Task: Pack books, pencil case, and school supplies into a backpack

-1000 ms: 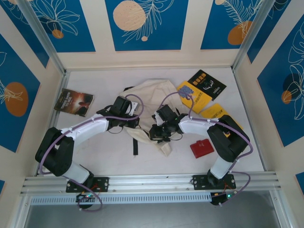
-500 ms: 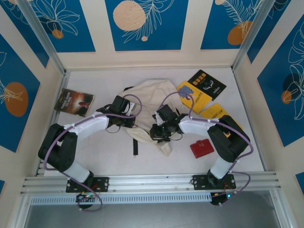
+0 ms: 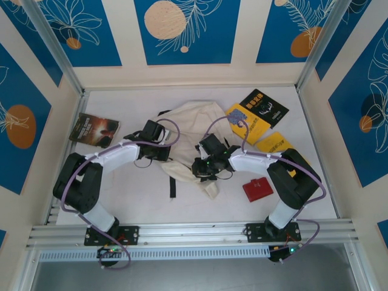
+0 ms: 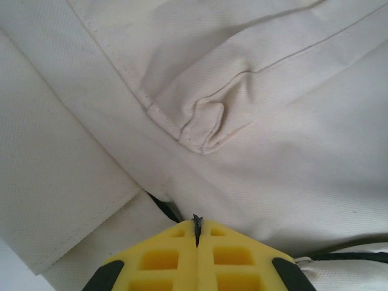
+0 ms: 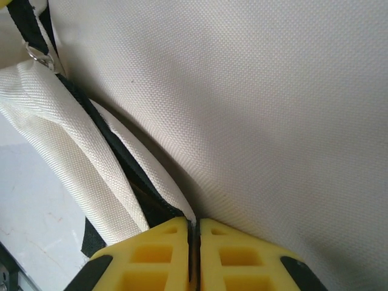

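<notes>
Left wrist: left gripper (image 4: 196, 225), closed, pinches the backpack (image 4: 260, 115) (right gripper (image 5: 194, 224) clamps tight on its fabric edge).

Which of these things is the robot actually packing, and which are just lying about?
For the job: backpack, dark brown book, yellow book, black book; probably also the flat yellow item and the red item, as supplies.
Just there: blue wall panels, metal rail.
</notes>
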`<state>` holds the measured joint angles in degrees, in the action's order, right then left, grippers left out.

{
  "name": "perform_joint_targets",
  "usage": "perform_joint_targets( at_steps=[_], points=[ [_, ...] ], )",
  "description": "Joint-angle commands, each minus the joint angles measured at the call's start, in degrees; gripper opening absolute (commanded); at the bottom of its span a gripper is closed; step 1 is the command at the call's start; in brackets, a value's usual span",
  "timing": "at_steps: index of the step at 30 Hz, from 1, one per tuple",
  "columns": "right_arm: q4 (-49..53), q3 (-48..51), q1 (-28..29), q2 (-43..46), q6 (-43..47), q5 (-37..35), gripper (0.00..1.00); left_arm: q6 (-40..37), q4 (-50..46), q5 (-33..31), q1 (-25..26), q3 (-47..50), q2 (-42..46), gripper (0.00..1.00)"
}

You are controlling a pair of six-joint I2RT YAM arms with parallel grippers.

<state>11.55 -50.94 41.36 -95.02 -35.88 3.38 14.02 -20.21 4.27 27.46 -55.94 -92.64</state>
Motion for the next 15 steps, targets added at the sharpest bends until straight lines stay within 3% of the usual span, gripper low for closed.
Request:
perform_joint_targets(
  at_steps=[1, 7, 11, 12, 15],
  points=[
    [9.03, 0.17, 0.28, 0.00, -0.77, -4.81, 0.11, 0.48, -1.37, -12.57, -3.53, -2.19, -1.12, 0.00],
    [10.13, -0.92, 1.00, -0.22, -1.32, -6.68, 0.11, 1.63, -3.16, -17.16, -3.83, -3.77, -2.36, 0.00],
    [4.11, -1.07, 1.31, 0.10, -0.26, 2.34, 0.14, 3.40, -4.10, -14.96, -3.99, -5.21, -1.37, 0.00],
    [2.22, -1.37, 1.26, -0.21, -0.33, 5.39, 0.15, 4.95, -4.80, -13.69, -4.31, -5.84, -0.68, 0.02],
    [-1.74, -3.35, 1.35, -2.03, -1.76, 12.37, 0.16, 9.17, -7.10, -10.95, -5.07, -6.63, 2.07, 0.27]
  ],
)
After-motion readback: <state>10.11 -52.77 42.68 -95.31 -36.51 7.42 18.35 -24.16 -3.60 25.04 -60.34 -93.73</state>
